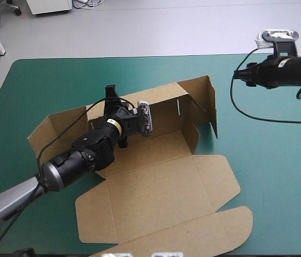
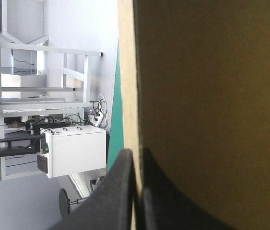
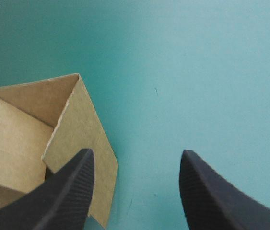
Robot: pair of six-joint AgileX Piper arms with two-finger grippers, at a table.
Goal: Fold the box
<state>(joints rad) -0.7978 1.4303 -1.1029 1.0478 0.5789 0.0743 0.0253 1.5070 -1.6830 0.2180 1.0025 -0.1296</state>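
Left jaws pinching box (image 1: 161,187) rear wall (image 1: 163,110). Right jaws spread over worktop (image 1: 268,171), off box; its right end flap (image 3: 79,124) beside them, right arm nearer.

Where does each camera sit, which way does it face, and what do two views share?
High view: above and behind the robot, looking forward and down at the box on the teal-green cover; left arm and right arm show.
Left wrist view: along the left gripper, its fingers shut on the box's raised wall.
Right wrist view: down onto the cover past the right gripper, fingers open, beside the box's corner.
Shared: all show the box.
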